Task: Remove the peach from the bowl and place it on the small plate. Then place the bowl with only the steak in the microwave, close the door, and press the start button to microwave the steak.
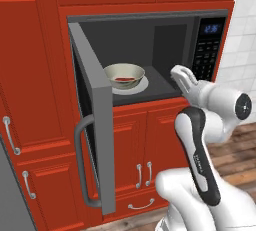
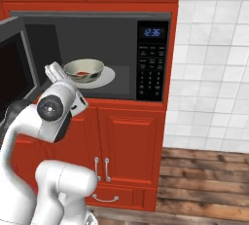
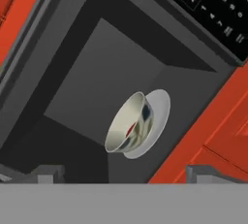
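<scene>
Left base view, from the left: door point(image 1: 95, 140) swung wide, bowl point(image 1: 124, 75) with steak point(image 1: 125, 79) on the turntable point(image 1: 141, 87) inside the microwave point(image 1: 150, 55), gripper point(image 1: 183, 78) just outside, jaws apart and empty. Closing the door and pressing start remain. Peach and plate lie outside these views.

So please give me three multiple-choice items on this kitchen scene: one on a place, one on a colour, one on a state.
1. Where is the bowl?
A. inside the microwave, on the turntable
B. on the floor
C. on a blue plate

2. What colour are the cabinets?
A. white
B. red
C. green

3. How is the door?
A. shut
B. taken off
C. swung open

Answers: 1 A, the bowl sits on the white disc in the dark cavity. 2 B, red fronts surround the microwave. 3 C, the door stands out to the left, cavity exposed.
</scene>
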You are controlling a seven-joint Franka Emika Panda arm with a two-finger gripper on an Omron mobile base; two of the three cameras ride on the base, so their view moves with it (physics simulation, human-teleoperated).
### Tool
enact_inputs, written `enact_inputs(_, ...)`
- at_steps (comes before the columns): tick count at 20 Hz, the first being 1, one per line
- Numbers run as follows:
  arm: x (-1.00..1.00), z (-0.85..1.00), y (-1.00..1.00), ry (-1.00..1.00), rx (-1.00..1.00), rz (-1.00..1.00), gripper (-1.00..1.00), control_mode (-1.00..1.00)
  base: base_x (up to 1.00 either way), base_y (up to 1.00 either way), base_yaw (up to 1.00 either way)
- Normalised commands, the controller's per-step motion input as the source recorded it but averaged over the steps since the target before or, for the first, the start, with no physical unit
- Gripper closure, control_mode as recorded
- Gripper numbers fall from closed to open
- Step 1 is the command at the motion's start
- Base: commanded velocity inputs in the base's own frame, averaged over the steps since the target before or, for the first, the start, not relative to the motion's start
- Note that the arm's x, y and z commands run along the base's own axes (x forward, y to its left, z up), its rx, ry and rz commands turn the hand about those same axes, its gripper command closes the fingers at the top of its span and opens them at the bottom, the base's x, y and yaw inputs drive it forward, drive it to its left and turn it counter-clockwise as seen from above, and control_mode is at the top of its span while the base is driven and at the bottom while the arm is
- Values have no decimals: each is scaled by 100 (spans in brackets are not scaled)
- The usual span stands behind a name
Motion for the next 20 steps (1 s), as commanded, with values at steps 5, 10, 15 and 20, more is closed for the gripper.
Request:
enact_inputs(5,-100,64,-6,9,-14,0,-100,-100,0,0,0)
enact_inputs(10,-100,20,0,10,-12,1,-100,-100,0,0,0)
enact_inputs(15,-100,0,0,2,-9,1,-100,-100,0,0,0)
enact_inputs(20,-100,0,0,0,-11,5,-100,-100,0,0,0)
